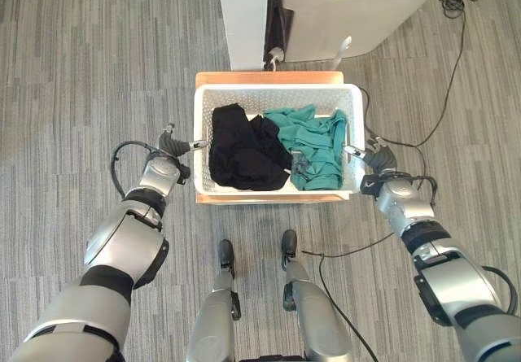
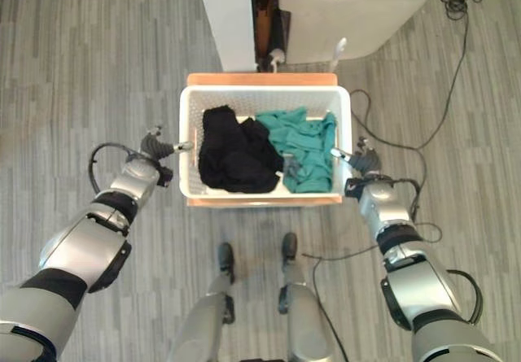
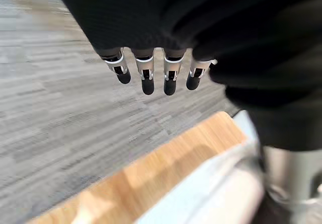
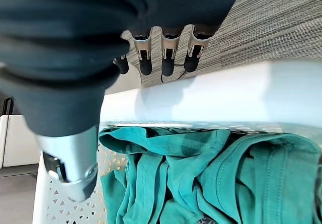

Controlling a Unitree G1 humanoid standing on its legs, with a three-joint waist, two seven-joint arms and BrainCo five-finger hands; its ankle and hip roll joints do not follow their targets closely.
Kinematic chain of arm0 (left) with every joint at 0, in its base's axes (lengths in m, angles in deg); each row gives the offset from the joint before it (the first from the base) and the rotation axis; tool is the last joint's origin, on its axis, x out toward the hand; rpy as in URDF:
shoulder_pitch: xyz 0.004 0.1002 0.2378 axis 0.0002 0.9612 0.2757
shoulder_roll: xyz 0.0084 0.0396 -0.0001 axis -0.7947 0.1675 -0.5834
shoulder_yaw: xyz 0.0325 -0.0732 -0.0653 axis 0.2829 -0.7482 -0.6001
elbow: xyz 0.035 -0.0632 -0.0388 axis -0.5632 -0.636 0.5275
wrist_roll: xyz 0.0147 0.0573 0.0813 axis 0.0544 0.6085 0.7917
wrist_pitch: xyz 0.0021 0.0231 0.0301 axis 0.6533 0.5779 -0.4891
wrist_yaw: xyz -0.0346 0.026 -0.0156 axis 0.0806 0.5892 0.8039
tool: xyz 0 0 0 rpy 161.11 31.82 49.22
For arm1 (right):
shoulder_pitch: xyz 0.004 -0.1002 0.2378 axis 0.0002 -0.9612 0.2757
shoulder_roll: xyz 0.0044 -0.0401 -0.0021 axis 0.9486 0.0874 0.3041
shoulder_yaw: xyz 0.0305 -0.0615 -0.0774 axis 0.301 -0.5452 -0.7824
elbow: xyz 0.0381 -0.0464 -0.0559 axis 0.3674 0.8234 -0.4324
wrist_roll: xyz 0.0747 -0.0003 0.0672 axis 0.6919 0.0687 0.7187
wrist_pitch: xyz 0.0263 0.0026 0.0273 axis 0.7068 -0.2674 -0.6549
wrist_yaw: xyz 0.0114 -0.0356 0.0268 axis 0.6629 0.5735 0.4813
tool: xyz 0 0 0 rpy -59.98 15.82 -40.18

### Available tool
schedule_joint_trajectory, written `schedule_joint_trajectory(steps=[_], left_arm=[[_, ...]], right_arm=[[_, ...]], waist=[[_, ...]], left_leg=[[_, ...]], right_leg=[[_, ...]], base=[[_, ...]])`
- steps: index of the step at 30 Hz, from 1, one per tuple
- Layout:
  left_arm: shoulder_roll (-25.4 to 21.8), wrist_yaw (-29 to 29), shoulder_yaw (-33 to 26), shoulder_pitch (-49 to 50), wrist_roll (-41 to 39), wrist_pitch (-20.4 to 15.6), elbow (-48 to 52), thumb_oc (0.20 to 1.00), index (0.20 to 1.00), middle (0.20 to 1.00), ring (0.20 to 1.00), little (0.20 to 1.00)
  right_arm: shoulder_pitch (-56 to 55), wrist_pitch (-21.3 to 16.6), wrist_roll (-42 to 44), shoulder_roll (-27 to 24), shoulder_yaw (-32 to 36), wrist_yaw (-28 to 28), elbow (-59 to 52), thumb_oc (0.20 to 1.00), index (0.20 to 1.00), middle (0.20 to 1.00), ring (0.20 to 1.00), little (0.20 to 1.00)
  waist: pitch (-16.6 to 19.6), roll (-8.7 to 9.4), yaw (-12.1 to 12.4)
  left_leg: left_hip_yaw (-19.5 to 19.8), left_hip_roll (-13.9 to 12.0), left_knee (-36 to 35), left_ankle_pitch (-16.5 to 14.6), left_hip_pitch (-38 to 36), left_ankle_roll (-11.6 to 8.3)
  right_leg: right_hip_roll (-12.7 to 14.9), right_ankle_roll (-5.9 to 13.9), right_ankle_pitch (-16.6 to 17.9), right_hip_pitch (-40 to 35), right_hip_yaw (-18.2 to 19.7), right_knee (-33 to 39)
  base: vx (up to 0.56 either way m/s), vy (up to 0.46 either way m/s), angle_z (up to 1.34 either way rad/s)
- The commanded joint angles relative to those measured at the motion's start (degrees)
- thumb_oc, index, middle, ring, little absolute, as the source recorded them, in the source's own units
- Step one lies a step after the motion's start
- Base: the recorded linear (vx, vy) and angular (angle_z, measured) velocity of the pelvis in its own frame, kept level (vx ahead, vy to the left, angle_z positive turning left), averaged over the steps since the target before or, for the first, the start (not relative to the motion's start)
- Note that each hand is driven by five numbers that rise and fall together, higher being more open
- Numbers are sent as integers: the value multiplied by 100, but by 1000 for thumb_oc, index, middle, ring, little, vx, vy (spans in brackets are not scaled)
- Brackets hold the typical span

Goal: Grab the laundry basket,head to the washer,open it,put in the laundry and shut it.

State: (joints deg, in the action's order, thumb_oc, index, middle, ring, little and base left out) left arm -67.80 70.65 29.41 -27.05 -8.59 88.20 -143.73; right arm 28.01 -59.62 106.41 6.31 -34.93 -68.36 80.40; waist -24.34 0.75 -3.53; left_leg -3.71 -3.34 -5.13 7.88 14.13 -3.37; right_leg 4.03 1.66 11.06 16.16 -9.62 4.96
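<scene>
Left eye view is showing a white perforated plastic laundry basket [image 1: 277, 95] sitting on a low light-wood stand [image 1: 269, 78] on the grey striped carpet floor [image 1: 81, 69]. A black crumpled garment [image 1: 244, 149] is lying in the basket's left half and a teal crumpled garment [image 1: 316, 144] in its right half, the two touching near the middle. Beyond the stand's far edge a white box-shaped appliance [image 1: 358, 8] is standing beside a white upright panel [image 1: 242, 16].

The left hand [image 1: 172, 144] is hovering at the basket's left rim, thumb reaching toward the rim. In the left wrist view its fingers [image 3: 147, 78] are hanging straight and relaxed over the carpet, beside the stand's edge, gripping nothing.

The right hand [image 1: 368, 157] is sitting at the basket's right rim. In the right wrist view its fingers [image 4: 167, 58] are extending straight past the outer side of the white rim, while the thumb [image 4: 70, 168] is hanging inside the basket over the teal garment, so the rim is lying between thumb and fingers without being clamped.
</scene>
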Motion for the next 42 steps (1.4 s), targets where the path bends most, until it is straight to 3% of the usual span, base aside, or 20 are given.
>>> schedule_joint_trajectory(steps=[1,9,23,24,26,27,28,29,30,31,35,36,37,38,42], left_arm=[[232,-62,138,-727,100,-139,-535,1000,1000,1000,1000,1000],[384,1,376,-999,41,-115,-618,1000,1000,1000,1000,1000],[117,259,198,-829,-170,48,-926,1000,1000,1000,1000,1000],[116,260,198,-830,-170,48,-926,940,940,940,940,940],[134,317,177,-821,-250,62,-909,357,357,357,357,357],[121,339,187,-825,-243,68,-922,200,200,200,200,200],[112,358,226,-834,-203,69,-944,200,200,200,200,200],[112,358,227,-834,-203,69,-944,200,200,200,200,200],[77,380,329,-861,-92,77,-933,200,200,200,200,200],[65,405,396,-856,-9,74,-915,200,200,200,200,200],[65,467,525,-786,141,72,-899,200,200,200,200,200],[64,481,546,-716,193,77,-913,200,200,200,200,200],[57,468,552,-700,207,73,-897,200,200,200,200,200],[49,467,555,-672,219,65,-873,200,200,200,200,200],[4,389,590,-493,340,3,-664,200,200,200,200,200]], right_arm=[[298,-162,141,-94,-129,-1,351,1000,1000,1000,1000,1000],[1068,118,-85,64,-633,184,1229,1000,1000,1000,1000,1000],[1858,454,-906,523,-1444,379,1483,1000,1000,1000,1000,1000],[1860,453,-906,524,-1445,379,1484,1000,1000,1000,1000,1000],[1926,493,-1006,531,-1513,402,1519,1000,1000,1000,1000,1000],[1945,501,-1027,527,-1532,411,1518,1000,1000,1000,1000,1000],[1979,504,-1027,530,-1541,414,1521,1000,1000,1000,1000,1000],[1979,504,-1027,530,-1541,414,1521,925,925,925,925,925],[2050,520,-1111,508,-1575,396,1575,536,536,536,536,536],[2089,529,-1174,511,-1599,384,1588,222,222,222,222,222],[2122,556,-1260,506,-1636,403,1691,200,200,200,200,200],[2125,556,-1422,496,-1693,408,1658,360,360,360,360,360],[2109,551,-1463,499,-1708,395,1608,395,395,395,395,395],[2108,544,-1495,480,-1710,381,1558,200,200,200,200,200],[1943,493,-1570,333,-1670,296,1182,200,200,200,200,200]], waist=[[185,-113,64],[157,-143,81],[-32,99,55],[-31,99,53],[-70,128,39],[-87,147,29],[-107,167,19],[-107,167,19],[-126,193,0],[-136,204,-7],[-146,209,-2],[-148,207,-8],[-149,207,-5],[-147,204,-8],[-108,174,-8]], left_leg=[[-5,-43,342,-417,207,6],[-17,-26,366,-399,254,9],[-9,-77,417,-294,533,-2],[-8,-76,416,-293,535,-2],[-10,-83,400,-268,573,-6],[-8,-92,392,-256,589,-8],[-6,-99,387,-246,607,-9],[-6,-99,387,-246,607,-9],[-6,-105,364,-226,633,-14],[-5,-110,347,-218,639,-16],[-9,-113,330,-209,641,-14],[-14,-116,305,-206,621,-12],[-14,-119,301,-205,611,-14],[-16,-120,290,-204,600,-16],[-15,-115,199,-191,513,-17]], right_leg=[[512,577,-465,378,105,-707],[504,567,-447,423,119,-721],[408,520,-366,685,159,-728],[408,520,-367,686,158,-728],[390,515,-361,726,151,-731],[381,513,-358,751,148,-735],[373,512,-351,772,153,-734],[373,512,-351,773,153,-735],[362,515,-332,799,148,-720],[354,517,-322,816,155,-713],[344,518,-308,834,162,-703],[339,517,-305,831,175,-696],[336,516,-303,824,180,-692],[333,516,-308,822,182,-689],[328,529,-308,759,190,-652]], base=[[0,0,0],[0,0,0],[0,0,0],[0,0,0],[0,0,0],[0,0,0],[0,0,0],[0,0,0],[0,0,0],[0,0,0],[-1,3,-1],[0,0,0],[0,0,0],[0,0,0],[0,0,0]])
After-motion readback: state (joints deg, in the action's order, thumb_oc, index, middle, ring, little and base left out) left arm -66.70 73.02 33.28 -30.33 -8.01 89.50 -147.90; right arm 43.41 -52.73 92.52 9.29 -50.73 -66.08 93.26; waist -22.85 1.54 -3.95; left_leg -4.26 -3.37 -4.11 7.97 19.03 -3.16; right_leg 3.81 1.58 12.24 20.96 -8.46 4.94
